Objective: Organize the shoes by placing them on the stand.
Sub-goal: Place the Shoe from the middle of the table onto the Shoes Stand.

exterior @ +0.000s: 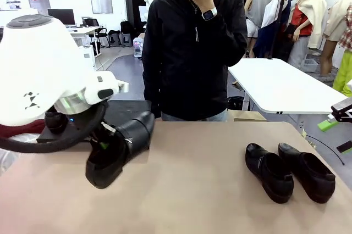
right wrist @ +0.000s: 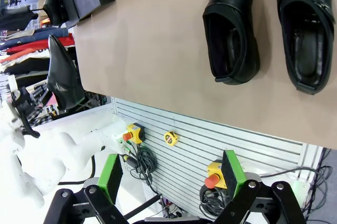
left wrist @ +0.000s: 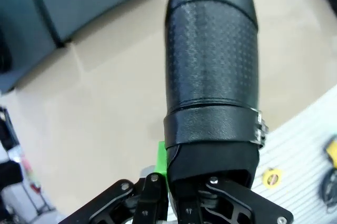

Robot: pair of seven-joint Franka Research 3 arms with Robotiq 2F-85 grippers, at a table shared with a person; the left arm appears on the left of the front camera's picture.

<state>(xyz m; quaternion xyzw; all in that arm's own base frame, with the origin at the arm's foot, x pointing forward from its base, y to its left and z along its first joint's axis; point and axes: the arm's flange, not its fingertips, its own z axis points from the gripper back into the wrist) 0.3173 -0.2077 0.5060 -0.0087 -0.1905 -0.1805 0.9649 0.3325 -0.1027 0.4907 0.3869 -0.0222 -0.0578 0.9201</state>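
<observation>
Shoe held in left gripper, above table; stand just behind gripper, another shoe on it; two shoes side by side on table, well right of gripper.

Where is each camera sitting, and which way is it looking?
Front: robot's side, facing across the table toward the person; the left gripper clamps the held shoe.
Left wrist: above the left gripper, looking along the held shoe.
Right wrist: behind the open right gripper, facing the loose shoes.
Shared: front and right wrist both show those loose shoes.
</observation>
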